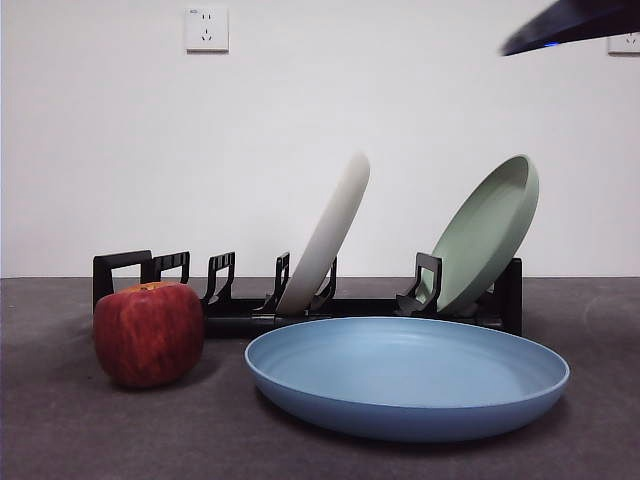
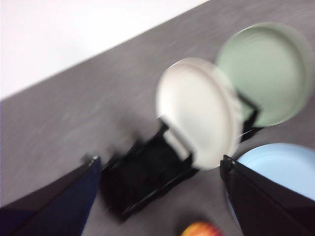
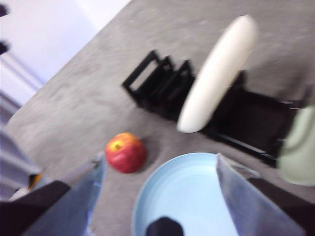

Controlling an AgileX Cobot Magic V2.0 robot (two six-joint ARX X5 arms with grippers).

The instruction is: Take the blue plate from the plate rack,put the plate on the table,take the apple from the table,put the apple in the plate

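Light-blue, the blue plate (image 1: pixel 407 375) lies flat on the table (image 1: pixel 60 430), near side of the plate rack (image 1: pixel 240 305), with the apple (image 1: pixel 149 333) just left of it. Both the left gripper (image 2: pixel 160 196) and right gripper (image 3: pixel 157 194) hang spread apart, holding nothing.

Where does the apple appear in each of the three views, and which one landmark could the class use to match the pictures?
Front view: the apple stands on the table at the left, beside the blue plate.
Left wrist view: only a blurred sliver of it shows at the bottom edge.
Right wrist view: it lies beside the blue plate, in front of the rack.
Shared landmark: the white plate leaning in the rack.
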